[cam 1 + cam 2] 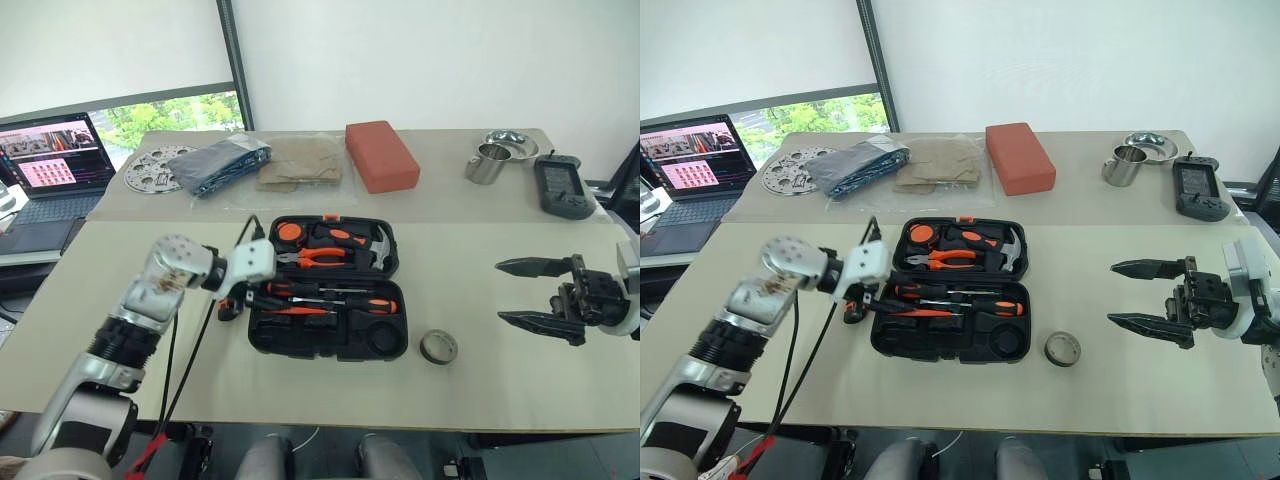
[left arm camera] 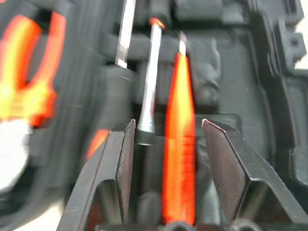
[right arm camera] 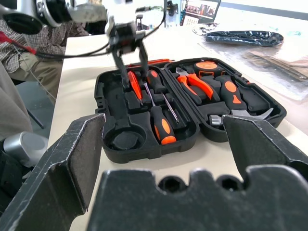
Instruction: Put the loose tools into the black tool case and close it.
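Black tool case (image 1: 300, 340) lies open; tape roll (image 1: 438, 347) beside it on table (image 1: 540, 380).

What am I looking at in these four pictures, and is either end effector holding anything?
Two pictures come from the robot's head, looking down at a table; two come from its wrists. The open black case holds screwdrivers, pliers and a hammer. A tape roll lies loose on the table to the case's right. The left end effector hangs over the case's left end, fingers apart around an orange tool, not gripping it. The right end effector waits open and empty, right of the roll.
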Motion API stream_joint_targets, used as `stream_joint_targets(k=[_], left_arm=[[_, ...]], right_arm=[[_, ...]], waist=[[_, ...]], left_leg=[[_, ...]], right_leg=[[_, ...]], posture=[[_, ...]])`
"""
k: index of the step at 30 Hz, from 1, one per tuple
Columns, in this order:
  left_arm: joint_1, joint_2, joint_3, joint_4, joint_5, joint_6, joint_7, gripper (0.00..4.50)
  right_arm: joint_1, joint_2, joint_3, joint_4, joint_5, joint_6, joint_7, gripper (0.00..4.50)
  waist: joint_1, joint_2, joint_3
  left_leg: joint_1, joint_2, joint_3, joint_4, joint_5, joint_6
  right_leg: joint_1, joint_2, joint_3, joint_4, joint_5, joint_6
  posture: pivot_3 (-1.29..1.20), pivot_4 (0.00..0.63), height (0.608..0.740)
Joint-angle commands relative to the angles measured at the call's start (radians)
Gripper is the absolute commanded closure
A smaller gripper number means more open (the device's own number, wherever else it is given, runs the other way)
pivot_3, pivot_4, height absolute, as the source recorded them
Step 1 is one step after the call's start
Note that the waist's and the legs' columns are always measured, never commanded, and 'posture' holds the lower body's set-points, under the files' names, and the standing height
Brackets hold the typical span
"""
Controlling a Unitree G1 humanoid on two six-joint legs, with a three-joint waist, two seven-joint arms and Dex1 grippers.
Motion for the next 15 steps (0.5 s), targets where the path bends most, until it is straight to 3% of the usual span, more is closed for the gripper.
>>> stream_joint_targets(k=[1,7,10,13,15], left_arm=[[-0.041,0.036,0.074,-0.076,-0.092,0.062,-0.039,2.11],[-0.015,-0.086,0.121,-0.099,-0.174,0.116,0.086,2.11],[0.031,-0.146,0.125,-0.081,-0.167,0.107,0.164,2.79],[0.088,-0.182,0.129,-0.092,-0.157,0.125,0.244,4.03],[0.117,-0.192,0.129,-0.119,-0.173,0.153,0.272,4.46]], right_arm=[[-0.014,-0.009,-0.008,-0.011,0.006,-0.021,0.049,0.0],[-0.017,-0.004,-0.006,-0.009,0.003,-0.023,0.049,0.0],[-0.015,0.001,-0.008,-0.013,0.003,-0.024,0.049,0.0],[0.002,0.0,-0.018,-0.024,0.006,-0.024,0.049,0.0],[0.014,-0.002,-0.024,-0.028,0.009,-0.025,0.049,0.0]], waist=[[-0.001,0.0,0.0],[0.008,0.0,0.0],[0.011,0.0,0.0],[0.006,0.0,0.0],[0.006,0.0,0.0]], left_leg=[[0.0,0.0,0.0,0.0,0.0,0.0],[0.0,0.0,0.0,0.001,0.0,0.0],[0.0,0.0,0.0,0.001,0.0,0.0],[0.0,0.0,0.0,0.001,0.0,0.0],[0.001,0.0,-0.001,0.001,0.0,0.0]], right_leg=[[0.0,0.0,0.0,0.0,0.0,0.0],[0.0,-0.001,0.0,0.0,0.0,0.0],[0.0,-0.001,0.0,0.0,0.0,0.001],[0.0,0.001,0.0,0.0,0.0,0.001],[0.0,0.001,0.0,0.001,0.0,0.001]], posture=[[0.0,0.15,0.74],[0.0,0.15,0.74],[0.0,0.15,0.74],[0.0,0.15,0.74],[0.0,0.15,0.74]])
